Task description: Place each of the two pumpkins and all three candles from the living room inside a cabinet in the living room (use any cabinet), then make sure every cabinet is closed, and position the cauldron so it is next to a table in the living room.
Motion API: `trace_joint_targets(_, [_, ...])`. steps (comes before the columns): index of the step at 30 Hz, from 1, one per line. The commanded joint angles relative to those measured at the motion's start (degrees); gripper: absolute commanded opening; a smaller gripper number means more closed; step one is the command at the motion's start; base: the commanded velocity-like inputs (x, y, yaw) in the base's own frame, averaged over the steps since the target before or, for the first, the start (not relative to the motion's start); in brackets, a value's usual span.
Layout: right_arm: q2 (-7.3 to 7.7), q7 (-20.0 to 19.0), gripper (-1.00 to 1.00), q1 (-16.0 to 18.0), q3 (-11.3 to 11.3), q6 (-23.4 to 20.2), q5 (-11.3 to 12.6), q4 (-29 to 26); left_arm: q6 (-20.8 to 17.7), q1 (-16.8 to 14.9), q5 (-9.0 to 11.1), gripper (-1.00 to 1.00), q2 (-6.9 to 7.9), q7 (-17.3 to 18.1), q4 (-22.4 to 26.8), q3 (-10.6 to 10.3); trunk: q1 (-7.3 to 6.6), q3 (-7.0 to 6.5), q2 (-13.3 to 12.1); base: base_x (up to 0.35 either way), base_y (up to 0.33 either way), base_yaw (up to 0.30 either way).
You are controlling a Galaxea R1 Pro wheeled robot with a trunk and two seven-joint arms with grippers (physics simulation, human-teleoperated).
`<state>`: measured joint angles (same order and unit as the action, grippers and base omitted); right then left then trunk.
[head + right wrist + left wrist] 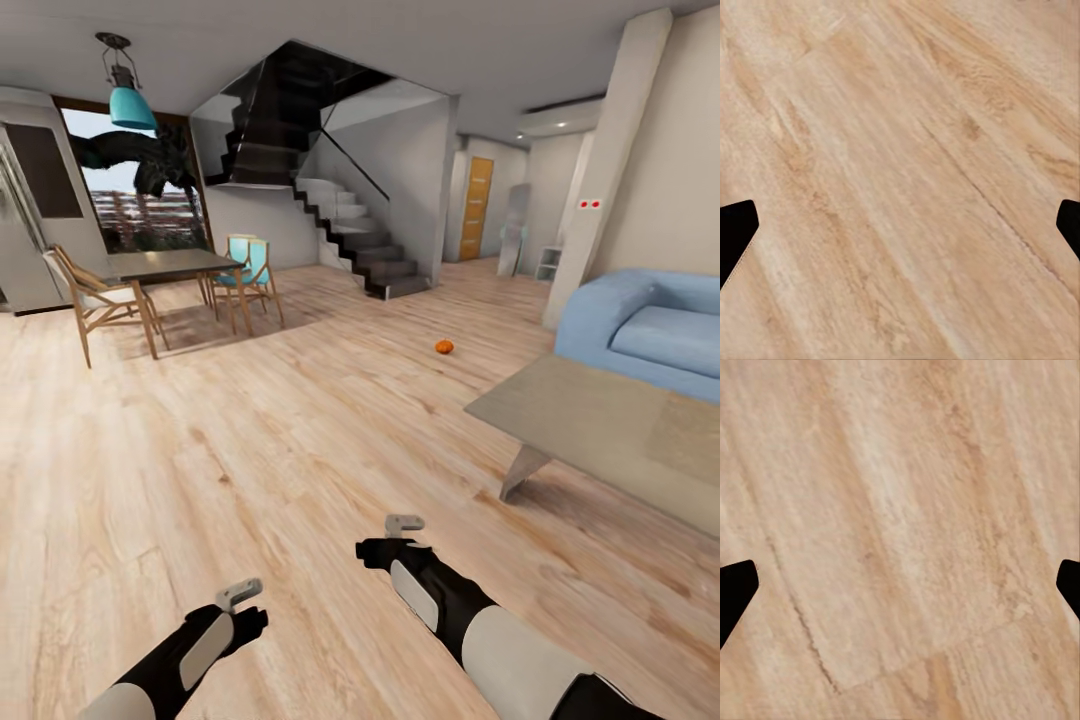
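Currently both my grippers, left gripper (240, 594) and right gripper (404, 523), hang spread and empty over pale wood plank floor (250, 440); small round orange pumpkin (444, 347) lies well ahead of my fingers, left of the matte grey-beige low table (600, 420) — drive closer, stop short, then reach low

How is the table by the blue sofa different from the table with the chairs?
The coffee table is low with a pale grey-beige top; the dining table stands taller with a dark top. The coffee table has slanted pale legs and no chairs around it; the dining table has wooden chairs around it. The coffee table is nearer the robot; the dining table sits by the window. Both stand on the wood floor.
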<state>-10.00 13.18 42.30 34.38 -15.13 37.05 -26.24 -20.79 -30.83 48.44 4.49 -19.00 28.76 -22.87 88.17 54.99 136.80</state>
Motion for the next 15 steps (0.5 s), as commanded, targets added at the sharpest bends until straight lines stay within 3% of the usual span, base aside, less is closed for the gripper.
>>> trace_joint_targets(1, [0.00,0.4,1.00,0.1,0.3,-0.2,0.3,0.0,0.8,0.0,0.6,1.00,0.00,-0.6,0.2,-0.5,0.00,0.08,0.0,0.032,0.017,0.279])
trace_joint_targets(15, [0.00,0.4,1.00,0.1,0.3,-0.2,0.2,0.0,1.9,0.0,0.8,1.00,-0.05,-0.8,0.2,-0.1,-2.86,-1.89,-5.2,0.004,0.002,0.278])
